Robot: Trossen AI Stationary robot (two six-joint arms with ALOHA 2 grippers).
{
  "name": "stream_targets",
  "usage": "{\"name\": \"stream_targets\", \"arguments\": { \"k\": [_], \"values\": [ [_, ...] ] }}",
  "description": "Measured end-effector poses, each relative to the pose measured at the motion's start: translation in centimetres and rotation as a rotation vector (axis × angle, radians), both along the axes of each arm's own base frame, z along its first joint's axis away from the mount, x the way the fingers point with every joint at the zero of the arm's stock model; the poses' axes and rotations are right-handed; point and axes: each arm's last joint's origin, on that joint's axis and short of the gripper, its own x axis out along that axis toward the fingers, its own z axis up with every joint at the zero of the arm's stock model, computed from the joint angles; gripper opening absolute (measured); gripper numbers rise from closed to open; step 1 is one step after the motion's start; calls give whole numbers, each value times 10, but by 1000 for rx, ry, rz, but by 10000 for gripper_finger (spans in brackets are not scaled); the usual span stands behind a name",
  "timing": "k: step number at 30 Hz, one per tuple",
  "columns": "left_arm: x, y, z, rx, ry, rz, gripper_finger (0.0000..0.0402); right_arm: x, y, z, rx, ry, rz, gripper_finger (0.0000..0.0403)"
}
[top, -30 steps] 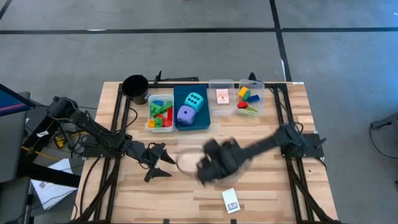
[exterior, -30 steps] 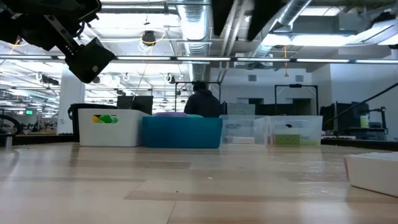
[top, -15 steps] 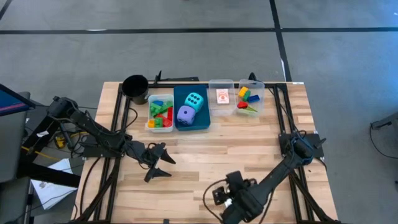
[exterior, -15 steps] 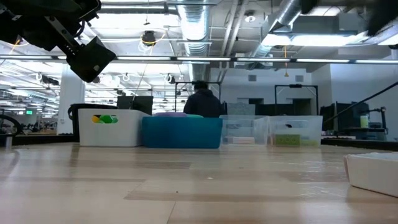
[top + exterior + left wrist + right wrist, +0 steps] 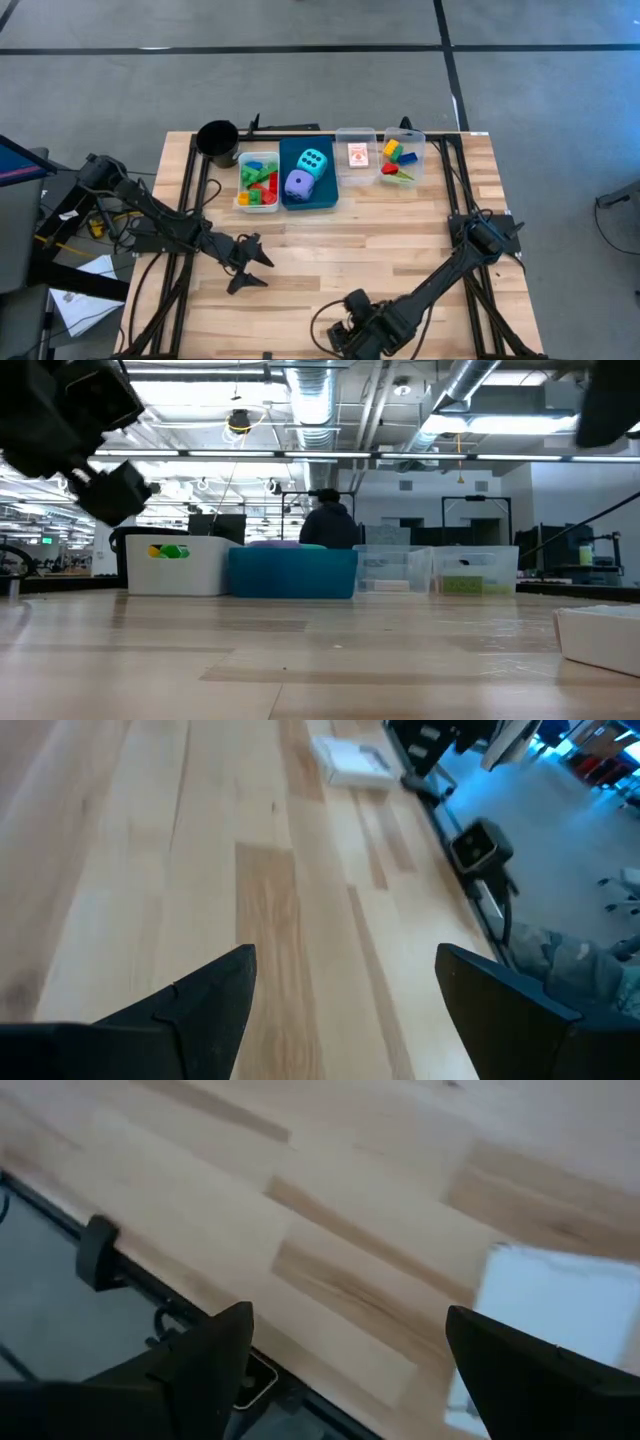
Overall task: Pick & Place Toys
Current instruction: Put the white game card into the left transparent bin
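Hovering with wide, empty jaws at the tabletop's (image 5: 400, 230) near edge, the right gripper (image 5: 345, 338) could nudge the card (image 5: 560, 1315) lying just beside it overboard, while the left gripper (image 5: 245, 270) moves partly open mid-table.

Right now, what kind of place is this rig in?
Likely an open lab or industrial workspace: exposed ceiling ducts and pipes overhead, rows of workstations behind, a person seated beyond the wooden table, and grey concrete floor with taped lines.
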Motion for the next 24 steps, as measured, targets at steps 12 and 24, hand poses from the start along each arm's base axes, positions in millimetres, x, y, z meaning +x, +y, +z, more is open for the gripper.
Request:
{"name": "stream_targets", "arguments": {
  "k": [12,24],
  "values": [
    [-6,2,-9,-53,42,28,301,16,-13,1,-21,-23,71,361],
    [-7,-8,0,-103,-47,-23,301,-6,-4,-3,-71,77,80,393]
  ]
}}
